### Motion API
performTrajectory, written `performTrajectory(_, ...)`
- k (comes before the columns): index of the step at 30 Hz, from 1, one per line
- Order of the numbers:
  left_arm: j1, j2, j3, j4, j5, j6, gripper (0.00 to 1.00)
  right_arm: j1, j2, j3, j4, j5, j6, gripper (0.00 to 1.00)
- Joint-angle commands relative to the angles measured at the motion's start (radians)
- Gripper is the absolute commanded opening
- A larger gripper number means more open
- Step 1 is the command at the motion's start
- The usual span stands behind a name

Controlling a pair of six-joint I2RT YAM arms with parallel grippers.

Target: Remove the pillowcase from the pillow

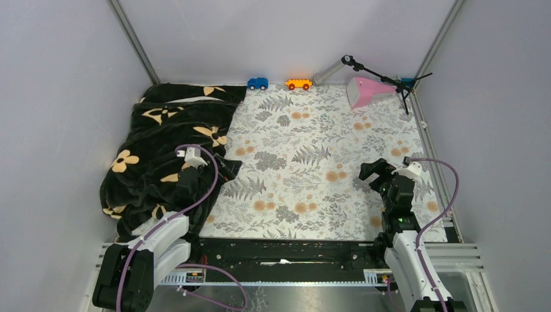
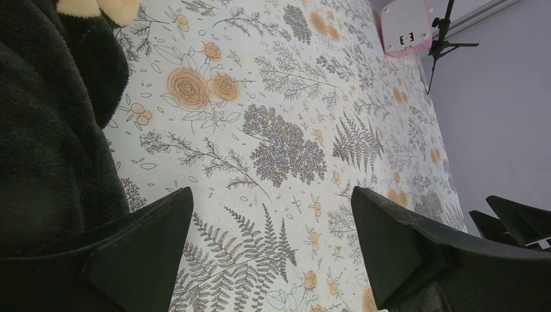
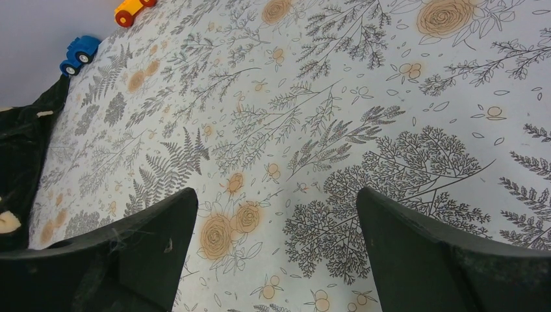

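Top view: the pillowcase lies bunched at 9 to 10 o'clock on the floral sheet, filling the left side from the far wall almost to the near rail. It is black plush with tan four-petal flowers, folded and creased. The pillow is not visible in any view; the heap is bulky, so it is possibly inside the cover.

Left gripper: pincer wide, nothing between the fingers, only printed sheet showing in the gap. It sits at the 3 o'clock edge of the pillowcase, about midway along it. In the left wrist view the black plush fills the frame at 9 o'clock, just beside the left-hand finger. I cannot tell if the two are touching.

Right gripper: pincer wide, holding nothing, with bare sheet between the fingers. In the top view it sits at 4 o'clock on the sheet, well apart from the pillowcase. Its wrist view shows the cover's dark edge far off at 9 o'clock.

Other items, top view:
- a blue toy car and an orange toy car side by side at 12 o'clock, at the far wall;
- a pink object at 1 o'clock, with a black stand crossing just above it.
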Motion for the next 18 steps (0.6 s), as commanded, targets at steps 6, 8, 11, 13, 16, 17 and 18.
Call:
performTrajectory(6, -0.072, -0.070, 0.052, -0.007, -0.134, 0.085, 0.99, 0.006, -0.065, -0.031, 0.021, 0.055, 0.059, 1.00)
performTrajectory(8, -0.156, -0.092, 0.107, -0.127, -0.313, 0.105, 0.99, 0.006, -0.084, -0.039, 0.023, 0.049, 0.068, 1.00)
performTrajectory(11, -0.324, -0.068, 0.255, -0.317, -0.655, 0.162, 0.99, 0.006, -0.092, -0.047, 0.033, 0.041, 0.076, 1.00)
performTrajectory(13, -0.399, -0.022, 0.360, -0.429, -0.860, 0.190, 0.99, 0.006, -0.083, -0.051, 0.044, 0.037, 0.084, 1.00)
performTrajectory(16, -0.412, 0.067, 0.477, -0.518, -1.033, 0.208, 0.99, 0.006, -0.068, -0.047, 0.047, 0.035, 0.085, 1.00)
performTrajectory(17, -0.404, 0.096, 0.495, -0.522, -1.076, 0.209, 0.99, 0.006, -0.064, -0.047, 0.049, 0.033, 0.085, 1.00)
performTrajectory(18, -0.375, 0.120, 0.515, -0.524, -1.074, 0.214, 0.99, 0.006, -0.063, -0.046, 0.050, 0.033, 0.085, 1.00)
